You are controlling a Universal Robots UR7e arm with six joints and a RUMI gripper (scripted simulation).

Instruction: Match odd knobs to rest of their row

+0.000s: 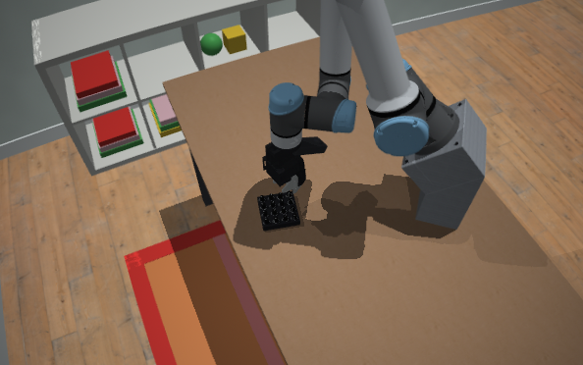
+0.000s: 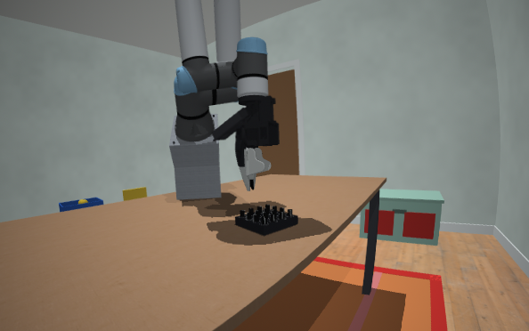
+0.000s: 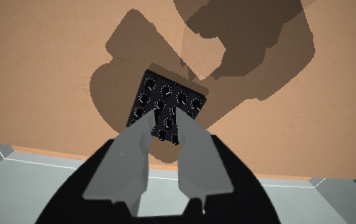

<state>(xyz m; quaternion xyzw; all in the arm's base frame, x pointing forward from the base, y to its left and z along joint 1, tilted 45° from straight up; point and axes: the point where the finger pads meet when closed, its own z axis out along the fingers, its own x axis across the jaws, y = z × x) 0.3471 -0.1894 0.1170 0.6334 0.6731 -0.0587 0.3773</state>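
Note:
The black knob box (image 1: 282,226) (image 2: 250,227) (image 3: 175,86) sits flat on the table (image 1: 393,299) (image 2: 134,262) (image 3: 45,75). Its black knobs stand in a grid, with pale marks around them. In the wrist view the box is tilted, and the fingers cover part of its lower half. The row letters and the marks that the knobs point at are too small to read. My gripper (image 1: 289,189) (image 2: 250,189) (image 3: 166,109) is open by a narrow gap, with nothing between its tips. It hangs above the box, clear of the knobs, pointing down.
The arm's grey base (image 1: 449,182) (image 2: 198,171) stands on the table behind the box. A white shelf (image 1: 113,34) with red blocks, a green ball (image 1: 211,44) and a yellow cube (image 1: 235,40) stands beyond the table's edge. The box is near the table's long edge.

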